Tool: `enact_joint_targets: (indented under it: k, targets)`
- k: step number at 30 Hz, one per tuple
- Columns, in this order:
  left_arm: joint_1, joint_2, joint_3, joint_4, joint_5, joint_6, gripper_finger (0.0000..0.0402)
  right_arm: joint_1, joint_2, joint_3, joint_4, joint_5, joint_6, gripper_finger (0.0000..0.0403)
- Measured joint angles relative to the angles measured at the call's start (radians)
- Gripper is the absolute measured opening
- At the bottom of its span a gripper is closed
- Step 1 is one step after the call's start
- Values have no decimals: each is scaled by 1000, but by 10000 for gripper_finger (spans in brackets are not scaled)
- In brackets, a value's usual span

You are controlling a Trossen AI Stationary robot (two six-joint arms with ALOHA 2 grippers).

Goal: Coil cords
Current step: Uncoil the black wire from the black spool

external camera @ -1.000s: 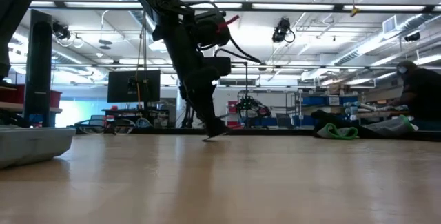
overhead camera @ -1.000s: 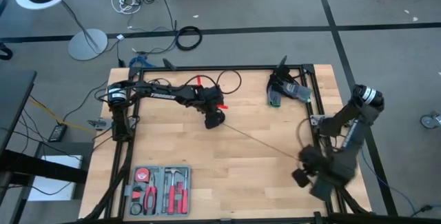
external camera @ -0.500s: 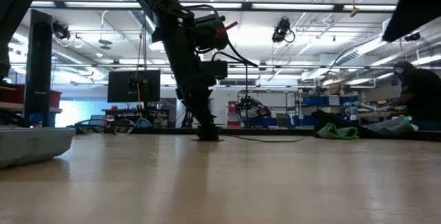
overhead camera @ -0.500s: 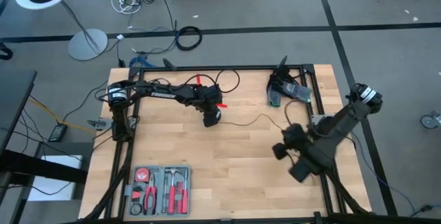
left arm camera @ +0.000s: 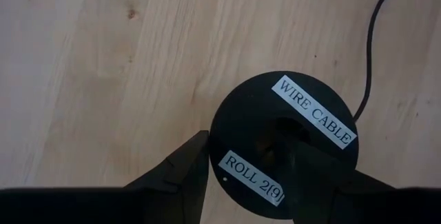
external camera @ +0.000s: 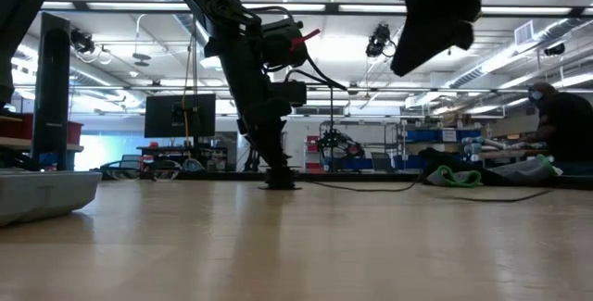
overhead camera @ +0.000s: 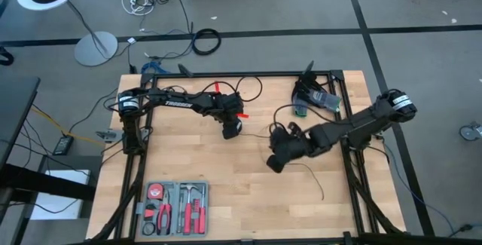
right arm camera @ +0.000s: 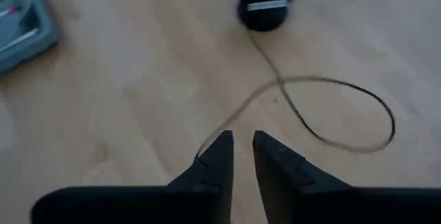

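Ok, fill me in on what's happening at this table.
The two arms are coiling a thin black cord. The left gripper pins the cord's black puck, labelled WIRE CABLE, on the table. The right gripper hangs over mid-table with its jaws slightly apart. The cord lies in a loose loop and runs beneath its fingertips.

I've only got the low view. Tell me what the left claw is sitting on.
Observer: The left claw is down over a round black disc labelled WIRE CABLE.
Operator: Now place the right claw on the table for me.
Observer: From above, the right claw hangs over the middle of the table, on the right arm's side of the disc.
Operator: Give me the cord's lie.
Observer: The thin black cord runs from the disc and makes one open loop on the wood ahead of the right claw.
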Motion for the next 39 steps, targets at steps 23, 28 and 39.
enact_joint_targets:
  k: [23,28,39]
  targets:
    - [0,0,0,2,4,0,165,-318,27,-390,855,-122,-487,199]
    - [-1,0,0,4,4,-1,165,-347,209,-336,949,-213,-533,197]
    - [-1,0,0,-6,4,-5,165,-387,478,-127,875,-276,-623,188]
